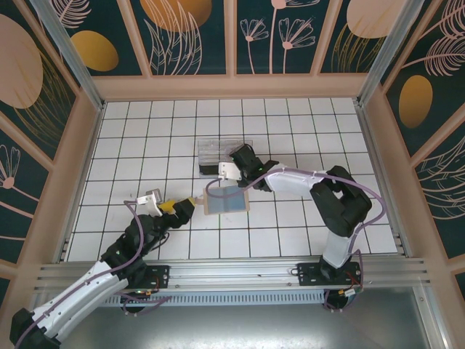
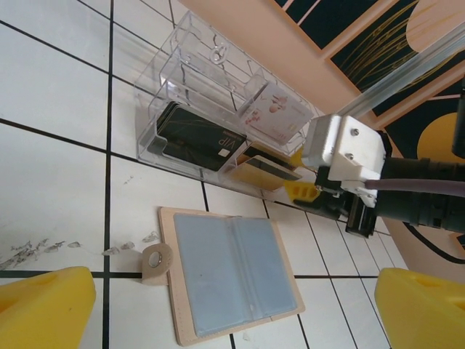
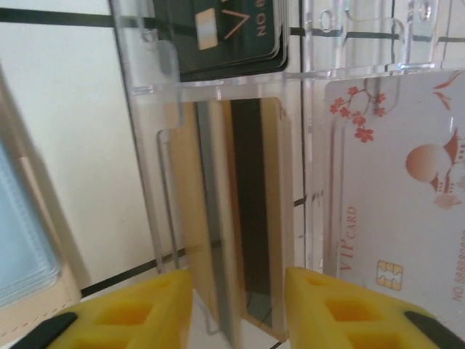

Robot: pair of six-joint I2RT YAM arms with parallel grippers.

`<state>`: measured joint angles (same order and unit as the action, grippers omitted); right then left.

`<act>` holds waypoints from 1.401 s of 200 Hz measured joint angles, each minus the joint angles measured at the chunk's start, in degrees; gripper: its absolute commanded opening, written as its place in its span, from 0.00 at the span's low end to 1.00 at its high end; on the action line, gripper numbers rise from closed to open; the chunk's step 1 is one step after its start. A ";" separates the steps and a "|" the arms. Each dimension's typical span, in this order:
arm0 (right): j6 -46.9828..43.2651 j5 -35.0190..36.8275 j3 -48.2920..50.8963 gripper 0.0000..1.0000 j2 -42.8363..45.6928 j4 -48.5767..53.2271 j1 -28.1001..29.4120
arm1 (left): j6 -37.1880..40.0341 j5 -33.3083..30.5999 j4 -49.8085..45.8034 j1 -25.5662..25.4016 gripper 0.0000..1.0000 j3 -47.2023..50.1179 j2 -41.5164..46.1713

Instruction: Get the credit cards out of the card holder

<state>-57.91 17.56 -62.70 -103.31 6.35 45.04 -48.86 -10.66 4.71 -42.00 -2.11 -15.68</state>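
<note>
My left pincer (image 1: 187,209) gapes fully wide and holds nothing, at 9 o'clock of the card holder (image 1: 227,198), which lies open and flat on the white tiled surface (image 1: 131,138). At 12 o'clock of the holder sits the clear compartment box (image 1: 214,149), with a black VIP card (image 2: 196,138), a gold card (image 3: 240,218) and a white VIP card (image 3: 392,218) inside. My right pincer (image 3: 238,309) stands partly open, its yellow fingers (image 3: 131,313) either side of the gold card.
</note>
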 measured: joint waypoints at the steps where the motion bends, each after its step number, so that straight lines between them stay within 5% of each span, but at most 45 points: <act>1: -0.02 0.13 -0.04 0.41 -0.04 -0.13 0.00 | 0.00 0.00 -0.02 0.00 0.99 0.00 0.02; 179: 9.97 6.49 0.26 0.49 1.66 -5.51 -1.62 | -0.02 -0.85 -1.57 0.00 0.99 0.20 0.42; 225: 21.31 5.60 6.36 0.52 12.59 -8.13 -2.54 | 0.00 -2.45 -1.97 0.00 0.99 -0.42 -5.68; 280: 41.42 1.01 19.52 0.61 31.71 -16.92 -11.61 | -0.02 -7.06 -2.34 0.00 0.99 -8.70 -22.49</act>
<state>-16.49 18.57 -43.18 -71.59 -10.57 33.43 -48.88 -17.72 2.37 -42.00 -10.81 -38.17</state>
